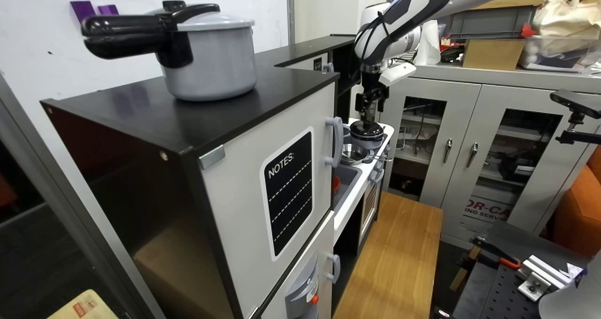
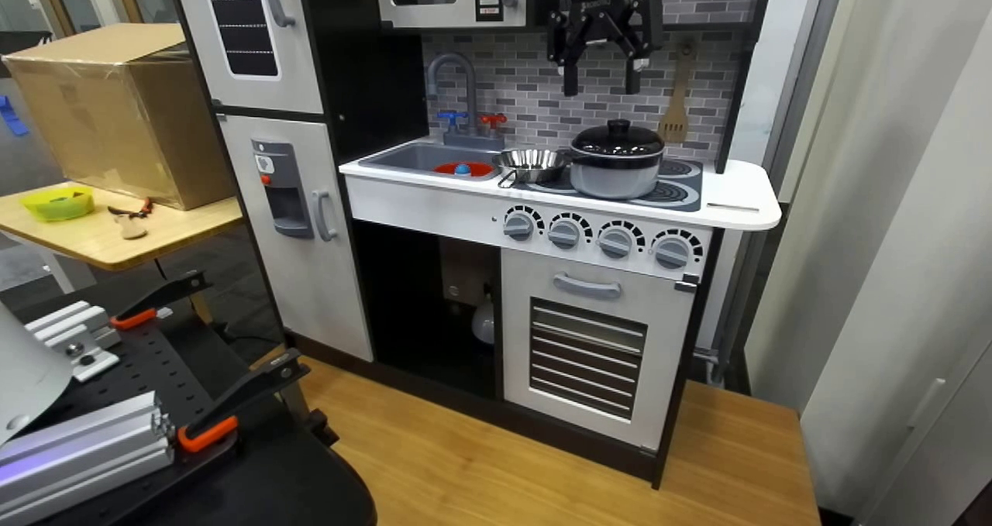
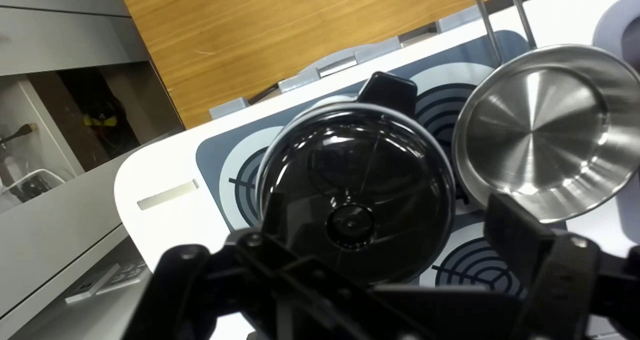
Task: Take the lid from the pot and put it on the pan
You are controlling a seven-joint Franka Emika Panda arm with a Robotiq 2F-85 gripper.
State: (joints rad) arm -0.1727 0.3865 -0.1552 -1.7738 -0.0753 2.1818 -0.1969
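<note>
Wrist view: one lid (image 3: 350,175) on one pot (image 3: 387,93), one pan (image 3: 540,129), one tool (image 3: 392,217) (gaping, empty)

The black panel (image 1: 289,197) says “NOTES:”; at its three o'clock, cabinet window (image 1: 489,209) shows “OR-CA”, “ING SERV”; gripper (image 2: 602,84) bears “ROBOTIQ”.

An exterior view looks down past a near, black-topped toy fridge (image 1: 235,187); an exterior view faces the white toy stove (image 2: 601,311); the wrist view looks closely down. All share the round black lid (image 3: 356,185).
</note>
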